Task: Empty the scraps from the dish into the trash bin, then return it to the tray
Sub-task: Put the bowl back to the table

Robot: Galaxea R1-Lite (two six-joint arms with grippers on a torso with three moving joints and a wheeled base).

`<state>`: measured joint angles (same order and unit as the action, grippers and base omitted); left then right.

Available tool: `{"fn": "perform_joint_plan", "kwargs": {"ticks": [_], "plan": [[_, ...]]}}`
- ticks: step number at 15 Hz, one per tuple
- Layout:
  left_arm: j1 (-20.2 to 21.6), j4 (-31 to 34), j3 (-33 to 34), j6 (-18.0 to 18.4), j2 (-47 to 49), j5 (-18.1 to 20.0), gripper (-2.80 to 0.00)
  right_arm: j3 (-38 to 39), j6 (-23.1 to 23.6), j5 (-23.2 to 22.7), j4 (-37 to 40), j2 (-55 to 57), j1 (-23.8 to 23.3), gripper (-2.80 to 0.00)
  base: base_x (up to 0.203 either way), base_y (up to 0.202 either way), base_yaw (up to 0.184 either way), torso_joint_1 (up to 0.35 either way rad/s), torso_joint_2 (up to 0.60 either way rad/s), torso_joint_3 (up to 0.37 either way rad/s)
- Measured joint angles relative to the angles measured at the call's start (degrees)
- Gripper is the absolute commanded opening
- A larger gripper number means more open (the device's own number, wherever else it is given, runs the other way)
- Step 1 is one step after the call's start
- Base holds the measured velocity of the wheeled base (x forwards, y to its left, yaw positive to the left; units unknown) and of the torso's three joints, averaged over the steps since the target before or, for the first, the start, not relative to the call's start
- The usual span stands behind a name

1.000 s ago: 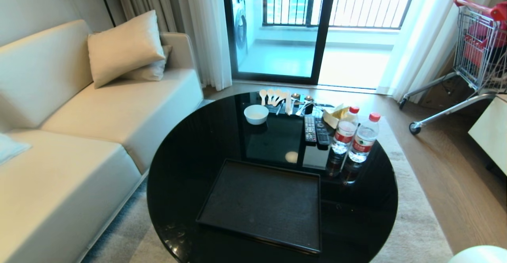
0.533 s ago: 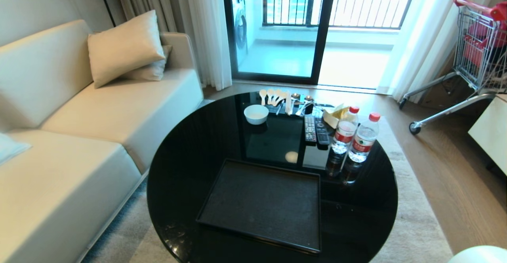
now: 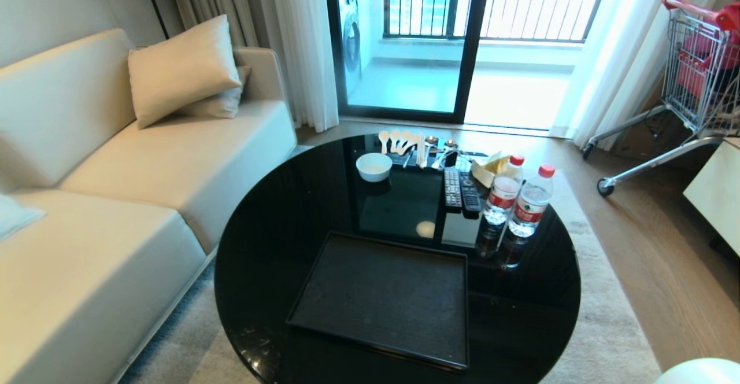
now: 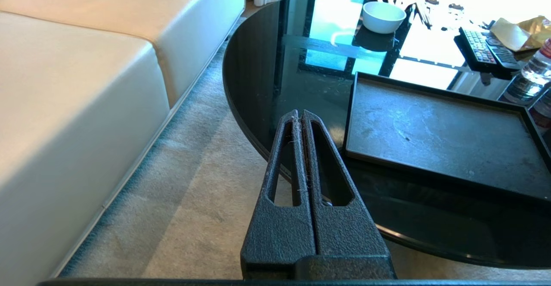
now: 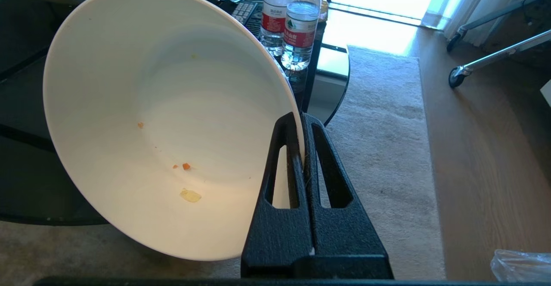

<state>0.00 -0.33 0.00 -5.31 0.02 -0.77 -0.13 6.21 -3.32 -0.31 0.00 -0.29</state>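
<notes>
In the right wrist view my right gripper [image 5: 300, 118] is shut on the rim of the dish [image 5: 172, 105], a glossy white bowl tipped on its side over the carpet beside the table. Of the scraps, only a few orange crumbs [image 5: 186, 166] and one pale bit [image 5: 190, 195] cling inside it. The black tray [image 3: 381, 297] lies bare on the near half of the round table [image 3: 272, 228]; it also shows as the tray [image 4: 430, 135] in the left wrist view. My left gripper [image 4: 299, 113] is shut on nothing, level with the table's left edge. The trash bin's clear liner shows at the lower right edge of the right wrist view.
A smaller white bowl [image 3: 374, 166], spoons, two remotes [image 3: 461, 190] and two water bottles [image 3: 531, 202] stand at the table's far side. A cream sofa [image 3: 115, 199] runs along the left and a shopping cart [image 3: 694, 72] stands at the far right. Crumpled clear plastic [image 5: 521, 264] lines the trash bin.
</notes>
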Motion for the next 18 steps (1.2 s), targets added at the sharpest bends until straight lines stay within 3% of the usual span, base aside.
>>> {"fn": "perform_joint_plan", "kwargs": {"ticks": [6,12,18], "plan": [[0.0,0.0,0.0,0.0,0.0,0.0,-2.80,-9.2,1.5,-5.0,0.3,6.4,0.2,-2.80,0.000,0.000,0.000,0.000,0.00,0.000],[0.0,0.0,0.0,0.0,0.0,0.0,-2.80,-19.4,3.5,-5.4,-0.6,26.5,0.2,-2.80,0.000,0.000,0.000,0.000,0.00,0.000],[0.0,0.0,0.0,0.0,0.0,0.0,-2.80,-28.4,12.6,-5.5,-1.0,49.6,2.3,-2.80,0.000,0.000,0.000,0.000,0.00,0.000]]}}
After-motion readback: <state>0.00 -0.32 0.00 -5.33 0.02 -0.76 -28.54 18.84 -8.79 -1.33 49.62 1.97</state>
